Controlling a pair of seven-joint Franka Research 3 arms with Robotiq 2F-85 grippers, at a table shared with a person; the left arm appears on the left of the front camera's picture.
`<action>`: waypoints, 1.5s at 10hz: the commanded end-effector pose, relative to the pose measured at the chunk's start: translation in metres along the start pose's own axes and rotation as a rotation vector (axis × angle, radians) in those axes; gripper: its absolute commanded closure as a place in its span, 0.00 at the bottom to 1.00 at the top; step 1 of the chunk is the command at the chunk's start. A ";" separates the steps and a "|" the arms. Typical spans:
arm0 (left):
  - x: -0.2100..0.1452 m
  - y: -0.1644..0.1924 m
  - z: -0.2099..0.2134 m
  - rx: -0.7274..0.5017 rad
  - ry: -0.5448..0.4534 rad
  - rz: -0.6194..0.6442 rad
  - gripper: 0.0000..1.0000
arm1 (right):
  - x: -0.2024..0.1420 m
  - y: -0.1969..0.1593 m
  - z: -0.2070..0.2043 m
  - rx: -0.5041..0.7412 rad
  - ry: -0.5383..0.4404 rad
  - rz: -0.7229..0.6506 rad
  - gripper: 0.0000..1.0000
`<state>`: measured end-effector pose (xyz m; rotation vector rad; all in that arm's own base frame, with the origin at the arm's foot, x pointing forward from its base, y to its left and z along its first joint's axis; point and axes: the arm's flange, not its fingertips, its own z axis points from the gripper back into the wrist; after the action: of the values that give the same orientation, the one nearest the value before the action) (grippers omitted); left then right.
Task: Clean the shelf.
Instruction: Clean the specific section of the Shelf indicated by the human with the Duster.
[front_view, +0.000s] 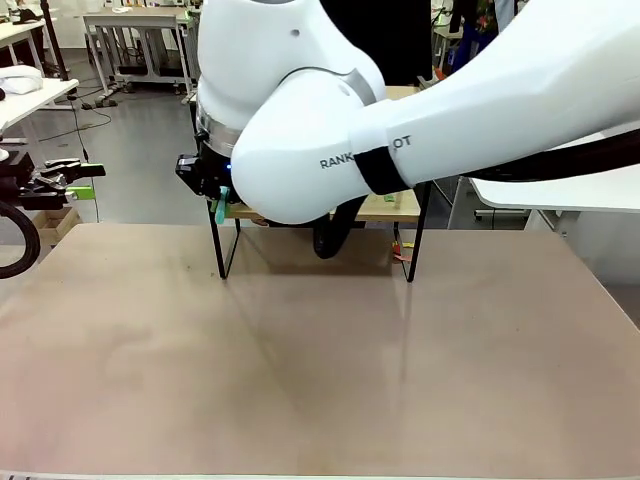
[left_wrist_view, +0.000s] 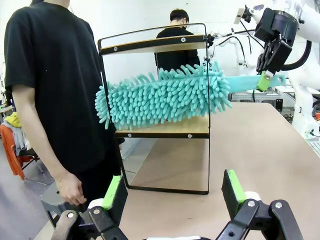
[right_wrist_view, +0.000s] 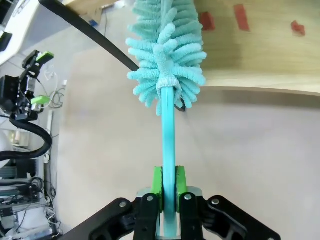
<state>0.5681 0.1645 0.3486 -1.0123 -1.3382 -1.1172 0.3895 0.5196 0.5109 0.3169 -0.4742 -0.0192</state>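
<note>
Table (front_view: 300, 380), brown top, 1 of it, carries the lot. Right arm (front_view: 430, 110) reaches across the middle from the table's right side, low and well fwd, prob. so the tool can go in sideways btwn the boards.

Shelf (left_wrist_view: 185, 127): 1 rack, 2 wooden boards in a thin black frame. It stands upright near the table's far edge, about midway along it. Its open front faces the robot, which gives access to the lower tier.

People: 2 in the left wrist view. One person (left_wrist_view: 55, 90) stands just beside the shelf on its far side, hand hanging down. A second person (left_wrist_view: 175, 50) is farther off behind it.

Duster (left_wrist_view: 165, 97): 1, teal, fluffy. It lies level btwn the 2 boards w/ its head over the lower board. Contact w/ the wood looks likely, but can't tell for sure. A level hold suits a sweep along the board.

Grippers: 2.
- Right gripper (right_wrist_view: 169, 182) has both green pads pinched flat on the duster's thin handle (right_wrist_view: 169, 135), near its end, prob. for max reach.
- Left gripper (left_wrist_view: 172, 192) hangs near the table's far left corner, aimed at the shelf's end. Its fingers are spread wide w/ nothing btwn them, and it looks parked out of the way.
</note>
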 end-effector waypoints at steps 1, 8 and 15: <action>0.002 -0.002 0.000 -0.003 0.007 -0.006 0.00 | 0.009 0.018 -0.012 -0.024 -0.026 -0.059 0.87; 0.002 -0.002 0.000 -0.003 0.007 -0.006 0.00 | 0.008 0.006 -0.021 -0.038 0.009 -0.053 0.87; 0.002 -0.002 0.000 -0.003 0.007 -0.006 0.00 | 0.013 -0.007 -0.028 -0.077 0.051 -0.074 0.87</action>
<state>0.5681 0.1645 0.3485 -1.0123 -1.3382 -1.1171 0.4112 0.5278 0.4927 0.2718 -0.4342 -0.0954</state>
